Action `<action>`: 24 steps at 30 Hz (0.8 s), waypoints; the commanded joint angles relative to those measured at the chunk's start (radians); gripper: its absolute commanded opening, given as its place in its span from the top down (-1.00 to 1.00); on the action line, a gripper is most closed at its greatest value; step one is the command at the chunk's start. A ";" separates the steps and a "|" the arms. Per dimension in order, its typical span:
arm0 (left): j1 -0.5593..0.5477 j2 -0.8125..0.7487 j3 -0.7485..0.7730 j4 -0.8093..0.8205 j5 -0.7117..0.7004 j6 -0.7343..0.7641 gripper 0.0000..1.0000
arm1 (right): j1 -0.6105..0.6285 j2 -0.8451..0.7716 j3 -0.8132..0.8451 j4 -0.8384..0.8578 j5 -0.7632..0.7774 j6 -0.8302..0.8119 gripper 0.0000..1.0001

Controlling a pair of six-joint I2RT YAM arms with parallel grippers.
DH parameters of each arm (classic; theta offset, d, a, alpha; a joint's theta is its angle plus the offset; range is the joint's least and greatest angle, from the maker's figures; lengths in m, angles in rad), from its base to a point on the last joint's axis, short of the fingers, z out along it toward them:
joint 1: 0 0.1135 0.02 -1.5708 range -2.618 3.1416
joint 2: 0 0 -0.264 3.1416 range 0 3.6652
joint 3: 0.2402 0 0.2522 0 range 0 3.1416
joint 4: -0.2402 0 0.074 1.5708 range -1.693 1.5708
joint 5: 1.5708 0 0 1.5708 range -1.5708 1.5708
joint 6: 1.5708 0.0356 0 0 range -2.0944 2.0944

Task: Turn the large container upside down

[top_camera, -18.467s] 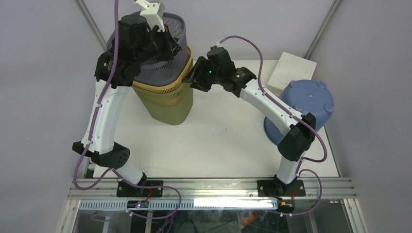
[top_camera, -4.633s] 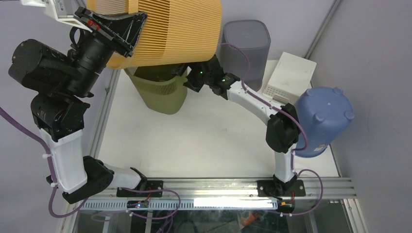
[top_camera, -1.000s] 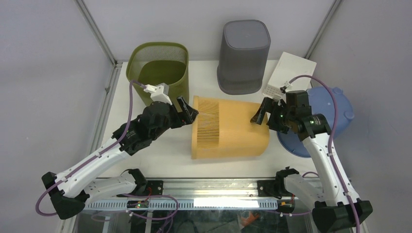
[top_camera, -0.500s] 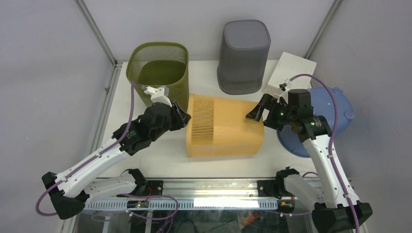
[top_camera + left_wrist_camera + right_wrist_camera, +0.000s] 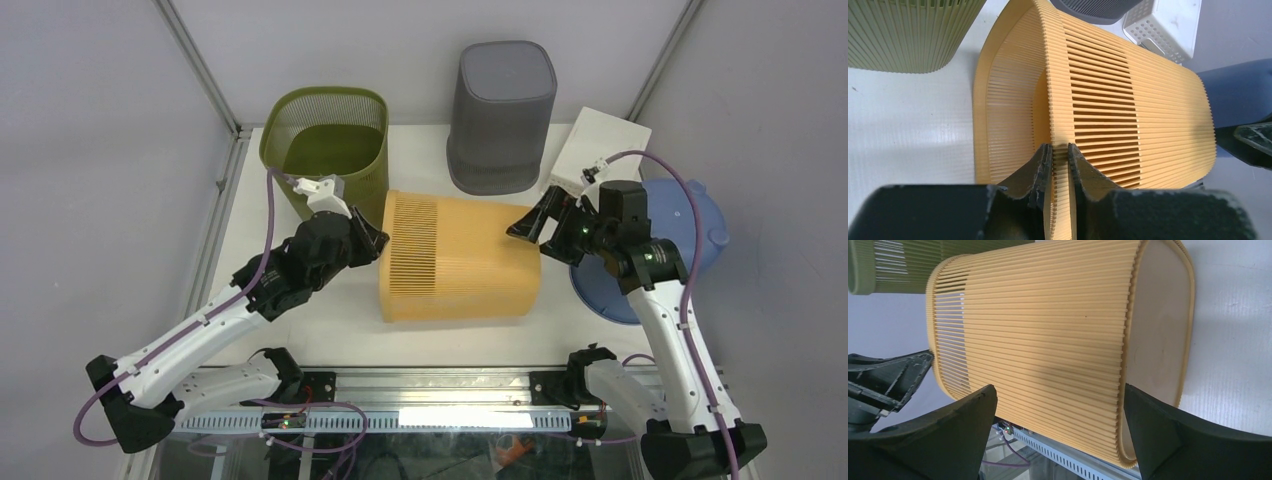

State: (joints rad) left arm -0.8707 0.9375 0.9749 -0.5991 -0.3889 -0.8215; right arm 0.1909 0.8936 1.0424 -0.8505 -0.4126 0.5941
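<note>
The large container (image 5: 460, 258) is an orange slatted bin lying on its side mid-table, mouth to the left and flat base to the right. My left gripper (image 5: 372, 240) is shut on its rim, one finger inside the mouth and one outside on the slats. In the left wrist view the rim wall of the container (image 5: 1128, 100) is pinched between the jaws of that gripper (image 5: 1059, 150). My right gripper (image 5: 528, 228) hovers open at the upper base corner. In the right wrist view the container (image 5: 1048, 340) lies beyond the wide-apart fingers of the gripper (image 5: 1059, 388), apart from them.
A green mesh bin (image 5: 328, 150) stands upright at the back left, close to the left wrist. A grey bin (image 5: 503, 115) stands upside down at the back centre. A white box (image 5: 598, 150) and a blue tub (image 5: 690, 225) sit beside the right arm.
My left gripper has closed onto the orange container's rim. The container has shifted slightly to the left. My right gripper has drawn up a little, still open.
</note>
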 commanded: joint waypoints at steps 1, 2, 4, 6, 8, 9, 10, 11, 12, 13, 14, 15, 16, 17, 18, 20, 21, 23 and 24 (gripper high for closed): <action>-0.014 0.053 -0.043 0.069 0.082 0.018 0.69 | 0.008 -0.055 0.135 0.158 -0.154 0.063 -0.97; -0.015 0.067 -0.040 0.083 0.092 0.021 0.68 | 0.008 -0.059 0.149 0.166 -0.160 0.066 -0.97; -0.015 0.098 -0.031 0.106 0.109 0.026 0.68 | 0.009 -0.053 0.190 0.168 -0.167 0.068 -0.97; -0.015 0.125 -0.018 0.127 0.123 0.029 0.68 | 0.009 -0.037 0.242 0.155 -0.165 0.060 -0.94; -0.016 0.145 -0.006 0.153 0.136 0.035 0.68 | 0.008 -0.015 0.293 0.143 -0.170 0.050 -0.94; -0.014 0.154 -0.003 0.171 0.144 0.040 0.67 | 0.009 -0.006 0.315 0.140 -0.175 0.048 -0.94; -0.014 0.164 0.001 0.191 0.152 0.045 0.66 | 0.009 0.002 0.331 0.142 -0.180 0.045 -0.94; -0.014 0.176 0.009 0.215 0.162 0.051 0.65 | 0.009 0.010 0.345 0.146 -0.186 0.043 -0.94; -0.014 0.188 0.017 0.229 0.169 0.057 0.63 | 0.010 0.018 0.358 0.148 -0.191 0.039 -0.94; -0.015 0.205 0.028 0.240 0.174 0.062 0.60 | 0.009 0.027 0.373 0.150 -0.195 0.036 -0.94; -0.016 0.222 0.038 0.249 0.180 0.068 0.57 | 0.009 0.036 0.385 0.153 -0.198 0.033 -0.94; -0.015 0.243 0.048 0.257 0.186 0.073 0.56 | 0.009 0.043 0.394 0.159 -0.203 0.030 -0.95; -0.015 0.260 0.056 0.268 0.190 0.078 0.54 | 0.009 0.051 0.403 0.168 -0.208 0.031 -0.96; -0.014 0.274 0.062 0.282 0.193 0.082 0.52 | 0.009 0.059 0.409 0.173 -0.214 0.032 -0.97; -0.014 0.289 0.068 0.294 0.199 0.085 0.49 | 0.009 0.065 0.412 0.187 -0.221 0.033 -0.98; -0.015 0.318 0.078 0.314 0.208 0.090 0.43 | 0.008 0.078 0.413 0.203 -0.225 0.033 -0.98; -0.014 0.332 0.083 0.323 0.214 0.092 0.42 | 0.009 0.084 0.411 0.207 -0.225 0.034 -0.98; -0.014 0.352 0.088 0.341 0.223 0.093 0.42 | 0.010 0.097 0.398 0.210 -0.228 0.044 -0.98; -0.015 0.363 0.087 0.354 0.225 0.092 0.41 | 0.011 0.101 0.382 0.221 -0.238 0.057 -0.98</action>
State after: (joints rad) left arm -0.8772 1.2804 1.0088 -0.3656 -0.2276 -0.7547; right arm 0.1951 0.9779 1.4258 -0.6964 -0.5766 0.6163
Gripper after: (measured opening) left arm 0.287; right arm 0.990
